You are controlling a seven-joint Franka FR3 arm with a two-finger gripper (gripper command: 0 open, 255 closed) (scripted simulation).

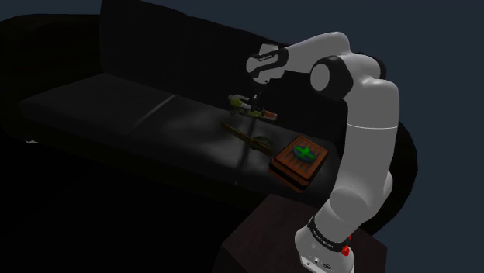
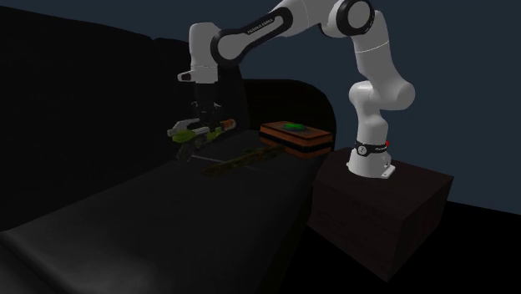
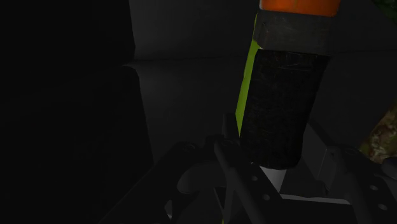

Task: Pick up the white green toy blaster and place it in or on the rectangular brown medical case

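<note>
The gripper (image 2: 203, 117) hangs over the dark sofa (image 1: 116, 108), fingers clamped on the blaster (image 2: 200, 129), which looks clear of the seat cushion below it. The blaster is white and green with an orange tip and lies roughly level under the hand. From the wrist camera its dark barrel (image 3: 280, 108) runs up between the two fingers (image 3: 235, 178), lime edge along one side, orange at the far end. On the seat, between the blaster and the case (image 1: 301, 159), lies a long olive-brown thing (image 1: 250, 138); what it is I cannot tell. The case is brown with a green cross on its lid, lying flat on the sofa next to the stand (image 2: 384, 205), well apart from the blaster
</note>
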